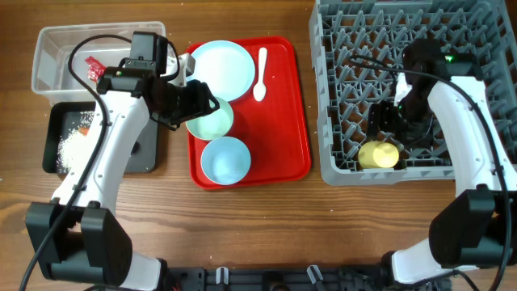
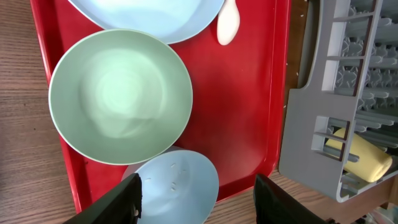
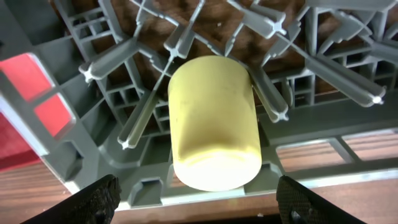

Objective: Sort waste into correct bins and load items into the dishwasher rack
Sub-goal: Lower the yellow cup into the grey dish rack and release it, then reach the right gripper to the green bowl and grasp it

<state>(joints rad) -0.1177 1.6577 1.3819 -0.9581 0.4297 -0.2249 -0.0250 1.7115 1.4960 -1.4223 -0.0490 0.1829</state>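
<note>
Right gripper is hanging wide over the smooth yellow cup, which is lying sideways between pegs at the rack's near edge. Left gripper is hovering wide above the mint bowl, with the round blue bowl sitting nearer on the glossy red tray.

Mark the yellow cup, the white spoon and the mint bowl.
yellow cup (image 3: 214,124), right wrist view, side wall.
white spoon (image 1: 259,89), overhead view, scoop end.
mint bowl (image 2: 118,93), left wrist view, inner floor.

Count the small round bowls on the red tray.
2: the pale mint bowl in the middle, partly under the left arm; the pale blue bowl at the near end. None appears hidden.
</note>
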